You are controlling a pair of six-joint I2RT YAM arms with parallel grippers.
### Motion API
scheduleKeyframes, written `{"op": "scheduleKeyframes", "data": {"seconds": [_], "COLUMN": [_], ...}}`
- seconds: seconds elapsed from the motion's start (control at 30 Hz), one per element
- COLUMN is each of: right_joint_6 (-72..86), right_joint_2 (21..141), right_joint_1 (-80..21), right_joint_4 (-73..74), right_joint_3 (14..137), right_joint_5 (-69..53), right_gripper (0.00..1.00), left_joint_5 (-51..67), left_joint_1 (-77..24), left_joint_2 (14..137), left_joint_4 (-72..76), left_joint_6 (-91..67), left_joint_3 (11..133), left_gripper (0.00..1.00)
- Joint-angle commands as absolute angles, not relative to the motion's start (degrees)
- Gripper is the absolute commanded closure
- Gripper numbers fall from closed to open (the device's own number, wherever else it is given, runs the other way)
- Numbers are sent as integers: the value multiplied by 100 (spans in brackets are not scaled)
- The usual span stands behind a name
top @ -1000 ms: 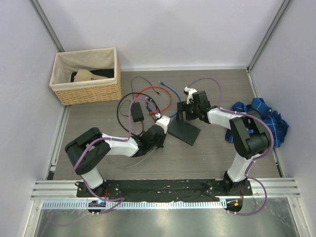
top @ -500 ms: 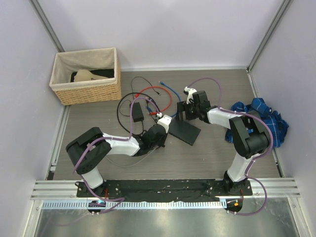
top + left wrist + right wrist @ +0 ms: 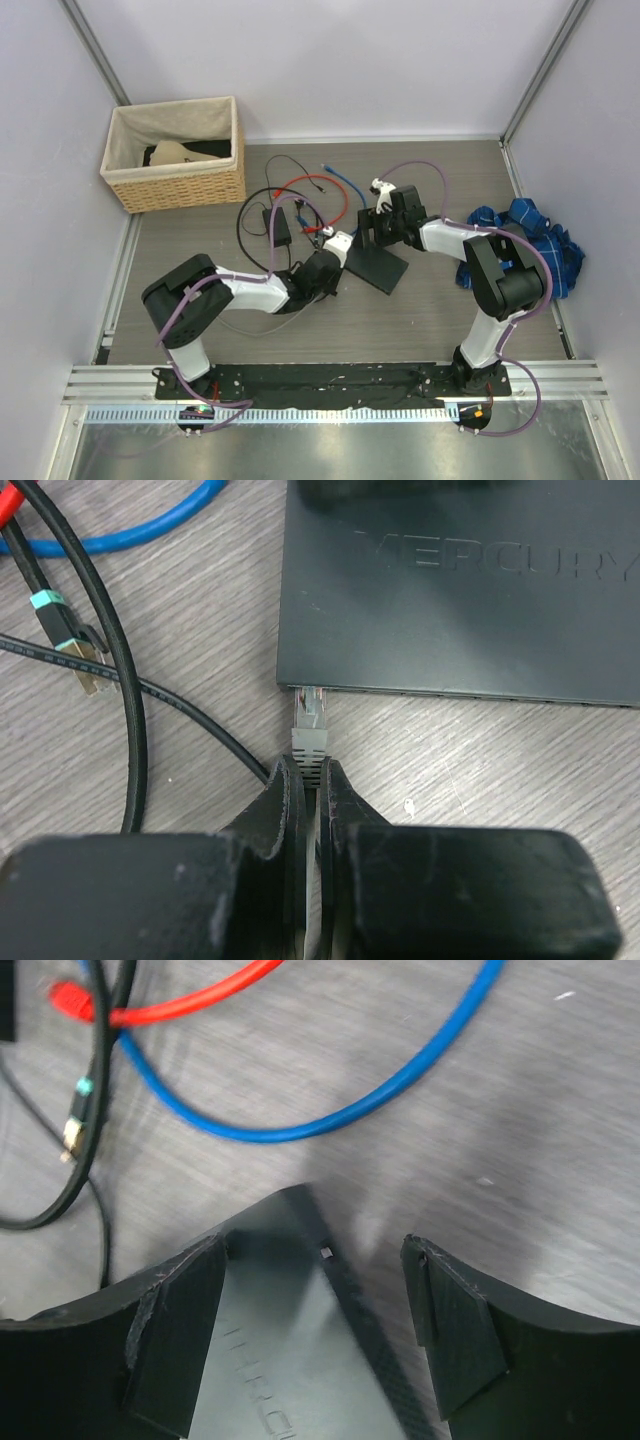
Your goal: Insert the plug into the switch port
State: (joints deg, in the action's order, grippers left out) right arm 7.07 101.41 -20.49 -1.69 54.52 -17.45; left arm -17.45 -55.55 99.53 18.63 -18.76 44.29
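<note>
low left gripper (image 3: 310, 770) pinches the plug (image 3: 311, 725) at the switch (image 3: 450, 610); right gripper (image 3: 315, 1250) hangs spread.

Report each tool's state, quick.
Left tool: closed on the plug.
Right tool: open, straddling a corner of the switch.

My left arm (image 3: 250, 290) stretches low toward the middle, my left gripper (image 3: 310, 772) pinched tight on the plug (image 3: 310, 725), while my right arm (image 3: 450, 236) bends inward, my right gripper (image 3: 315, 1260) spread wide.
</note>
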Motion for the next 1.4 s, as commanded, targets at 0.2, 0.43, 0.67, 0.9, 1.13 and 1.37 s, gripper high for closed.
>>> {"op": "scheduleKeyframes", "data": {"seconds": [0.2, 0.43, 0.67, 0.9, 1.13, 1.37], "right_joint_6": [853, 896, 835, 659, 616, 562], "right_joint_2": [10195, 10248, 10406, 10450, 10520, 10652], "right_joint_1": [-2136, -2162, -2206, -2250, -2250, -2303], "right_joint_4": [553, 641, 1037, 1274, 1310, 1301], "right_joint_3": [5072, 5036, 5150, 5247, 5300, 5440], "right_joint_5": [-2856, -3287, -3691, -3849, -3911, -3964], "right_gripper": [23, 25, 25, 24, 25, 24], "left_joint_5": [-1670, -1283, -1353, -1231, -1038, -265], "left_joint_1": [-5581, -5493, -5423, -5212, -5089, -5370], "left_joint_2": [10089, 10257, 10187, 9950, 9844, 10002], "left_joint_4": [2663, 2909, 3085, 3225, 3401, 3331], "left_joint_6": [-1091, -695, -571, -431, -562, -255], "left_joint_3": [4860, 5018, 5185, 5045, 4939, 5151], "left_gripper": [100, 100, 100, 100, 100, 100]}}
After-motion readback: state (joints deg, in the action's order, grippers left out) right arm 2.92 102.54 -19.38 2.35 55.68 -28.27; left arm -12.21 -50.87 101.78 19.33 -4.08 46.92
